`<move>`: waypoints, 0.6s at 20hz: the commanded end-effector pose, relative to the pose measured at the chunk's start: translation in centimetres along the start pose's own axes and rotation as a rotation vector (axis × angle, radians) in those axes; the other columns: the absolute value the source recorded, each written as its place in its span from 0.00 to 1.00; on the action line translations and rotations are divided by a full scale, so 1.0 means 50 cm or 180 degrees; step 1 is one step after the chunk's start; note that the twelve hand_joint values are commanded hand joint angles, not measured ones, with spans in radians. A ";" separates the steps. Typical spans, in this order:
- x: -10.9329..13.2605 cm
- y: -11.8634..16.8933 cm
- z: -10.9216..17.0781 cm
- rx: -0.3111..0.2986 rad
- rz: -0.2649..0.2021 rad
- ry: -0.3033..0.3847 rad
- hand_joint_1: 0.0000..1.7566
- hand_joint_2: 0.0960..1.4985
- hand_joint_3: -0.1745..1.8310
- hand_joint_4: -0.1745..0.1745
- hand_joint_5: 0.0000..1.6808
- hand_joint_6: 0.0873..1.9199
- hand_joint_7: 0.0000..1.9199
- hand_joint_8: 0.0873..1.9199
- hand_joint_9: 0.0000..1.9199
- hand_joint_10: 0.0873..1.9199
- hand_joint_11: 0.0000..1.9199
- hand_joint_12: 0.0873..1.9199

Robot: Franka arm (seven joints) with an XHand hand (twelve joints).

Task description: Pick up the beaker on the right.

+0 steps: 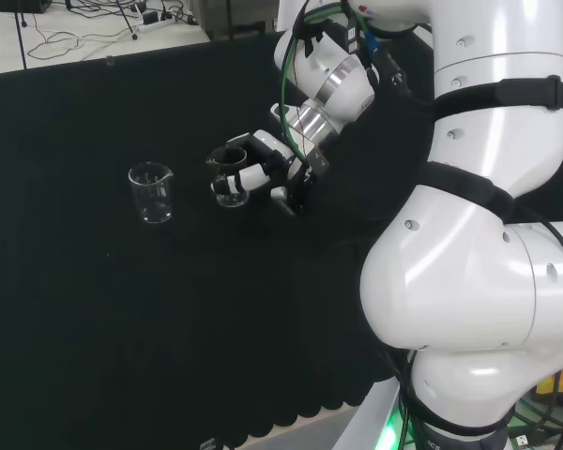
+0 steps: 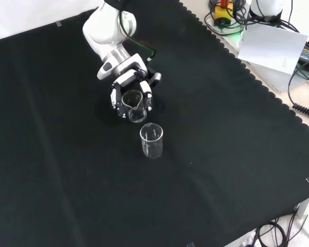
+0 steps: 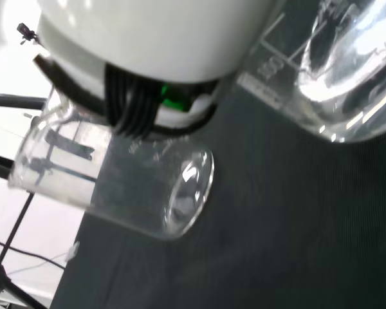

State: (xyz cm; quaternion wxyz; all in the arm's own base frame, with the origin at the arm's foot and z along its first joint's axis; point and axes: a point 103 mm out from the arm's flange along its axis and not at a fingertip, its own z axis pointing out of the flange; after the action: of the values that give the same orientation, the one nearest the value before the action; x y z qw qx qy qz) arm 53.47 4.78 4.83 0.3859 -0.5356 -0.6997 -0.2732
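— Nearest the head camera, the arm's own white links [image 1: 469, 281] bulk at the right of the view; past them black cloth [image 1: 94, 309] covers the bench, its scalloped edge showing at the near side. What stands on it?

— Two clear glass beakers. In the head view the held beaker [image 1: 230, 190] is the right-hand one, and the hand [image 1: 263, 169] has its fingers curled round its rim and wall. The free beaker [image 1: 152, 193] stands upright to its left, near but apart.

— And from the front?

— The hand [image 2: 130, 87] comes in from the top, fingers wrapped about the held beaker [image 2: 134, 105]; the free beaker [image 2: 151, 140] sits just below it. Bare cloth [image 2: 51, 170] spreads wide on every side. White paper [image 2: 272, 46] and cables [image 2: 304, 100] lie off the cloth at the upper right.

— The wrist camera?

— Both glasses loom close: the free beaker [image 3: 135, 187] against the ribbed cloth, the held beaker [image 3: 347, 84] at the corner.
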 end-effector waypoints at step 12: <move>0.132 -0.047 -0.158 -0.0020 -0.0196 -0.0848 0.73 0.41 0.49 0.00 0.63 0.54 0.58 0.53 0.73 0.46 0.56 0.41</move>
State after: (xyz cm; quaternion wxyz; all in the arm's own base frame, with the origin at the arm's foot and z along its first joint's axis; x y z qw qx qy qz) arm 53.38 1.70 13.01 0.2954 -0.5409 -0.7459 -0.2525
